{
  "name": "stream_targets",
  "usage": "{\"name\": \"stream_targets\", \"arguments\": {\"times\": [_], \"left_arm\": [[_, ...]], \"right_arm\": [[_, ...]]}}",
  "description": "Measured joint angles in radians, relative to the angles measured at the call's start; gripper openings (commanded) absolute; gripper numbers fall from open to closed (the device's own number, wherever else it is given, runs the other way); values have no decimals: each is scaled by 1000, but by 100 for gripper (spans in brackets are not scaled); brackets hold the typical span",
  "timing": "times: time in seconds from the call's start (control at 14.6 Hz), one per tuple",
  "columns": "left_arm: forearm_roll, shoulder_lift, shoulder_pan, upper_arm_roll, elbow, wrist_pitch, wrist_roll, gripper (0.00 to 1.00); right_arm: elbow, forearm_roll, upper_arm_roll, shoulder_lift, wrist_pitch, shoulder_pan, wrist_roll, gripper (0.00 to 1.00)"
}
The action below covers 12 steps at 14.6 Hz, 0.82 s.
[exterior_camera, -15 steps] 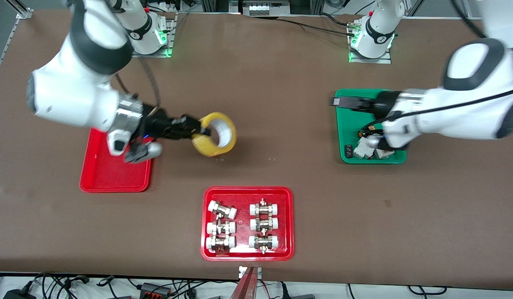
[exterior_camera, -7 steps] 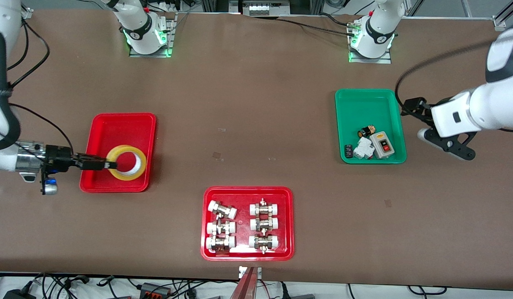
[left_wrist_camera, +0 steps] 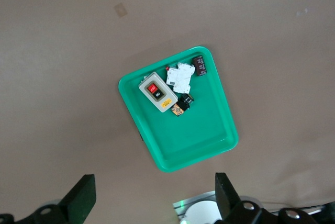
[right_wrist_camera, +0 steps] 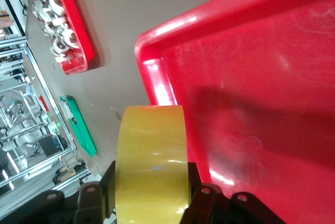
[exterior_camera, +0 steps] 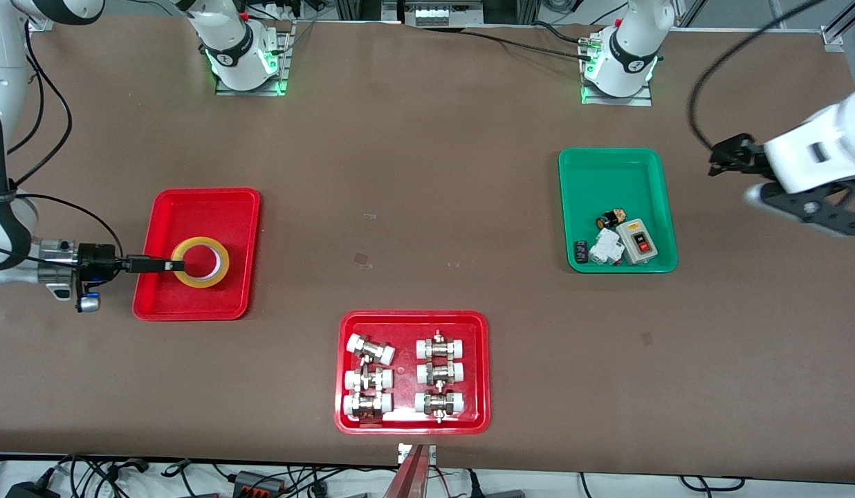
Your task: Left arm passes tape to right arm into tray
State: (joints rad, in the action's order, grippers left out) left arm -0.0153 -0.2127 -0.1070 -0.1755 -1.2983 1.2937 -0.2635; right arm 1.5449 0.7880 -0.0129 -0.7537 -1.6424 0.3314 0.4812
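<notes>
The bench carries three trays. The plain red tray sits near the edge at the right arm's end; the green tray with small electrical parts lies toward the left arm's end; the red tray of white-capped fittings lies by the edge nearest the front camera.

The handover looks done. The left arm is up over the bench edge at its own end, clear of the green tray, and appears to be waiting; its left pincer stands wide apart and holds nothing, as the left wrist view shows.

The right arm reaches in from the edge at its end, and the right pincer is clamped across the width of the tape, one finger on each flat side. The tape is within the plain red tray, in the half nearer the front camera. From the pictures I cannot tell whether it rests on the tray floor or hangs just above it.

What is left, by my judgement: set the roll down if it is not down already, release it, and draw the right arm away.

The tape lies flat, its hole facing up toward the front camera, so its axis stands roughly upright; being round, it has no long axis across the bench.
</notes>
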Motion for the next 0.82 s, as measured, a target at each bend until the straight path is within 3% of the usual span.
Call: {"name": "stream_targets", "arguments": {"times": [0.2, 0.34, 0.41, 0.48, 0.55, 0.82], "left_arm": [[18, 60, 41, 42, -23, 8, 115, 100], [18, 128, 70, 41, -97, 58, 212, 100], [18, 164, 80, 40, -146, 85, 233, 100], [18, 194, 86, 40, -192, 106, 244, 100], [18, 214, 88, 40, -227, 120, 248, 100], [24, 237, 74, 44, -259, 142, 250, 100]], "right_arm": [[20, -17, 0, -22, 6, 12, 29, 33], [25, -36, 0, -23, 26, 23, 35, 36], [26, -45, 0, -23, 31, 28, 35, 46], [27, -52, 0, -23, 35, 31, 36, 90], [28, -59, 0, -23, 38, 34, 36, 100], [31, -69, 4, -23, 39, 34, 39, 100]]}}
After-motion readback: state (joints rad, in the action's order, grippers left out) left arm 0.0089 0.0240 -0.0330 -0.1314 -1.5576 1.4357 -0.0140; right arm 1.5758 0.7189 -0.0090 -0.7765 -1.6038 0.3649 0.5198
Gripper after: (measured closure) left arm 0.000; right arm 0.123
